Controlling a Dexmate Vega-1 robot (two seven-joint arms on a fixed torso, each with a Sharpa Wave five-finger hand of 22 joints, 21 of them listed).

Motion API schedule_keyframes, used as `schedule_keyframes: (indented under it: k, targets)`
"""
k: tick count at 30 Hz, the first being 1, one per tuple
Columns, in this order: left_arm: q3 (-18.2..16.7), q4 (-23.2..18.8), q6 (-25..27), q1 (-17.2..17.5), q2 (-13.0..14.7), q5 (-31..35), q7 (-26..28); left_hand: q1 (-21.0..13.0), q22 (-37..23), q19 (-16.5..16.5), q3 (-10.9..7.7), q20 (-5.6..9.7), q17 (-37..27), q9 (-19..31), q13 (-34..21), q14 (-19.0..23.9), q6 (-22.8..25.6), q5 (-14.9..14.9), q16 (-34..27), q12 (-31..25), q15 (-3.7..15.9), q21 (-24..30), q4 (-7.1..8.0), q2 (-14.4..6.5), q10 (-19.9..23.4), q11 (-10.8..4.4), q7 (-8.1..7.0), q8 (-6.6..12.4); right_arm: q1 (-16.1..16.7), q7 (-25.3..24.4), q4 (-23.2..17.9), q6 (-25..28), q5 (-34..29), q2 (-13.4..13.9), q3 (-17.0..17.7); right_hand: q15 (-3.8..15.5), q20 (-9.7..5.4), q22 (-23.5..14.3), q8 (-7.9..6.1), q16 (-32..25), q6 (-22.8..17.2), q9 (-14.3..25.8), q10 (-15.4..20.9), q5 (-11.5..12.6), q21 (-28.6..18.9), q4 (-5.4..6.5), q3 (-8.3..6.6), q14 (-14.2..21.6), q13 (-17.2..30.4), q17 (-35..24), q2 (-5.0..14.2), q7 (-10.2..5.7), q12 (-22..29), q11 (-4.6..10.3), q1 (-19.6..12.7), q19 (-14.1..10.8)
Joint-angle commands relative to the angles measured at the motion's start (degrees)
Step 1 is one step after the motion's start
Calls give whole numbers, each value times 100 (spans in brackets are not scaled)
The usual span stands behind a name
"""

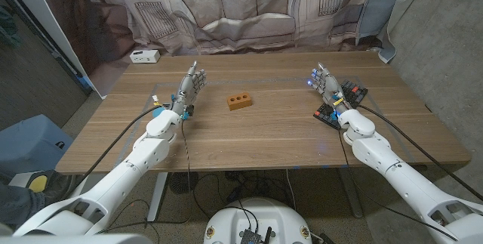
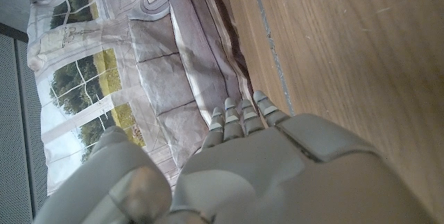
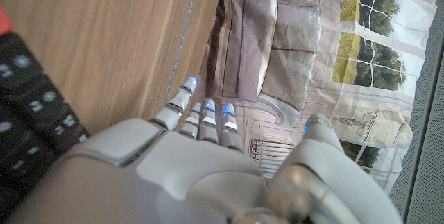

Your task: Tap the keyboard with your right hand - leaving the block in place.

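The right hand stands on the right side of the wooden counter, fingers stretched forward and slightly spread, holding nothing; small blue lights glow at its fingertips, which the right wrist view also shows. Just beside and partly under this hand lies the keyboard, a dark board with black keys and a few red ones, set at an angle near the counter's right edge; in the right wrist view its black keys sit next to the back of the hand. Whether the hand touches the keys cannot be told. The block, a small orange-brown brick with three round holes in its top, lies near the middle of the counter, well apart from both hands. The left hand is on the counter's left side, fingers extended and a little apart, empty; the left wrist view shows its fingers reaching over bare wood toward the counter's far edge. A small white box sits at the far left corner of the counter. Behind the counter hangs a printed cloth backdrop showing a sofa and windows.
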State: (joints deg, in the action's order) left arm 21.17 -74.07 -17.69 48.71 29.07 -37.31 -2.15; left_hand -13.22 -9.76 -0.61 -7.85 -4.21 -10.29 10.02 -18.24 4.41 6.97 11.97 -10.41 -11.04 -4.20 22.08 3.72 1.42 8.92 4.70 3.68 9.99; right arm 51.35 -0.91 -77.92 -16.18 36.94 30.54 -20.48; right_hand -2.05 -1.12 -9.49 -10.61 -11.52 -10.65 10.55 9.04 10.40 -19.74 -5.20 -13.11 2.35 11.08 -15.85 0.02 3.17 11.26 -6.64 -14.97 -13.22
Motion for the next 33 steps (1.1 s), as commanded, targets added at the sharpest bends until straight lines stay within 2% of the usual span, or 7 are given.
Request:
schedule_keyframes:
  k: [1,10,21,33]
  targets:
    - [-54,-123,-166,146,65,32,2,-45,-22,22,-34,-4,-13,19,-5,31,46,29,-49,-41,-10,28,-9,-12,44,-21,18,54,397,-115,-284,-289,-90,86,85,-29,16,-17,-30,-30,-50,14,78,26,-23,-6,-17,41,14,3,-34,-31,50,43,-24,-63]
    - [-50,-170,-234,125,198,173,-44,-58,-22,30,-33,7,-11,19,28,59,52,29,-59,-49,-9,2,-21,-17,58,-17,38,61,527,-70,-443,-486,-150,146,119,-3,20,-17,-30,-48,-44,13,110,21,-15,-9,5,94,11,21,-57,-10,57,32,-2,-117]
    - [-32,-89,-298,84,199,221,-84,-80,-22,119,-27,-1,-8,19,100,169,146,28,-92,-90,-4,-27,-43,-25,166,6,100,96,662,-144,-552,-783,-322,195,191,-5,26,-18,-53,-65,-94,15,185,21,14,-22,21,155,8,51,-65,29,78,1,5,-160]
    - [2,-26,-360,30,152,213,-179,-89,-23,136,-21,-1,-7,20,142,205,203,27,-96,-103,-14,-59,-54,-26,207,21,115,112,616,73,-399,-1010,-249,194,254,-19,35,-18,-118,-72,-279,23,320,24,63,-39,29,205,10,94,-45,-34,116,-20,1,-213]
